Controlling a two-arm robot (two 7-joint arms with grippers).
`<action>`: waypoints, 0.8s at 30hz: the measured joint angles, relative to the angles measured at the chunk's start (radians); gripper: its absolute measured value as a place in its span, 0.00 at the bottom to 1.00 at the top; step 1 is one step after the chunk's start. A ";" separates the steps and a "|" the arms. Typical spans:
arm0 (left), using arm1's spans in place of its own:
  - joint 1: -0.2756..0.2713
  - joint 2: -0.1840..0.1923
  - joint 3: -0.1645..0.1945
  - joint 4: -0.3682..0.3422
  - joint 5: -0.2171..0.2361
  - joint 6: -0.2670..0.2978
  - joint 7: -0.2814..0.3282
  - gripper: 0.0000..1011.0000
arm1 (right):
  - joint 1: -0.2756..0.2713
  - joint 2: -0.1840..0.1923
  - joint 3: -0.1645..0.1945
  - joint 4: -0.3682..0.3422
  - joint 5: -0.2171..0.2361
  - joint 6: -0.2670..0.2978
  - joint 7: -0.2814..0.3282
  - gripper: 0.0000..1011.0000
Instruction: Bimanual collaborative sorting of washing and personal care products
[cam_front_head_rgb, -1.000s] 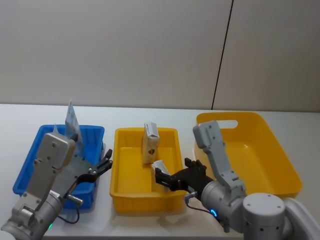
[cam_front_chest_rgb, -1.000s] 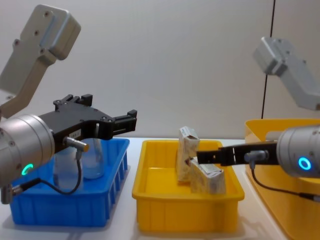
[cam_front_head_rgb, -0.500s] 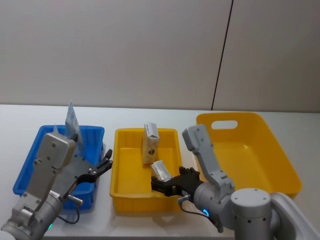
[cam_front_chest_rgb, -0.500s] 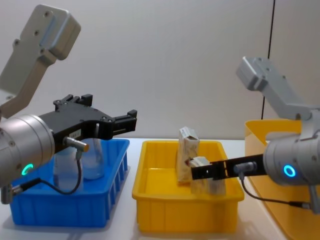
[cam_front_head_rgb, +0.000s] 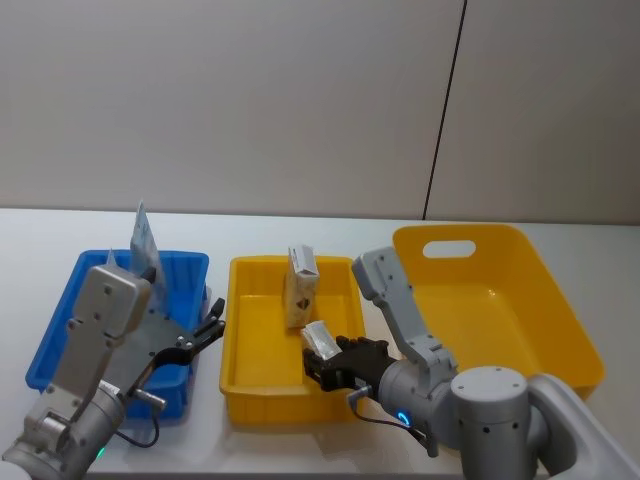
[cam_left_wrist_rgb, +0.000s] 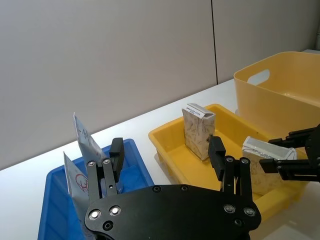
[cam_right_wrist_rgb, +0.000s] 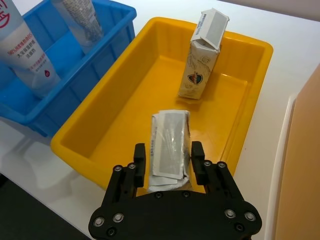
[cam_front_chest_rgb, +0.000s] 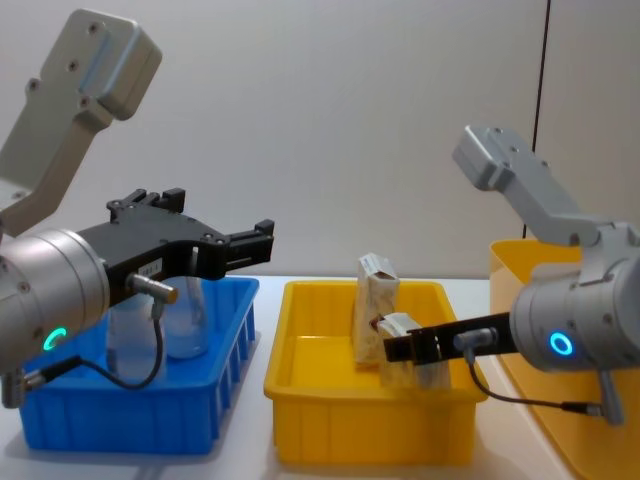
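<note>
on the surface (cam_front_head_rgb: 300, 225) three bins stand in a row. the left bin (cam_front_head_rgb: 60, 320) holds the tubes (cam_front_head_rgb: 143, 240). the middle bin (cam_front_head_rgb: 234, 330) holds a far pack (cam_front_head_rgb: 300, 285) and, before it, a near pack (cam_front_head_rgb: 322, 338). the right bin (cam_front_head_rgb: 520, 300) stands just beside the middle one.

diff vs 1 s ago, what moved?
The right gripper, closing on a beige pack, shifted toward the robot's left inside the small yellow bin; nothing released. The left gripper stayed open over the blue bin. The upright pack and the tubes are unchanged.
</note>
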 joint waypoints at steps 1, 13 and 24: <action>0.000 0.000 0.000 0.000 0.000 0.000 0.000 0.99 | 0.001 -0.001 0.000 0.003 -0.001 0.000 0.000 0.55; 0.000 0.000 0.000 0.000 0.000 0.000 0.000 0.99 | 0.007 -0.014 0.020 0.016 -0.015 0.029 -0.028 0.27; 0.000 0.000 0.000 0.000 0.000 0.000 0.000 0.99 | -0.009 -0.006 0.025 -0.021 -0.042 0.013 -0.048 0.20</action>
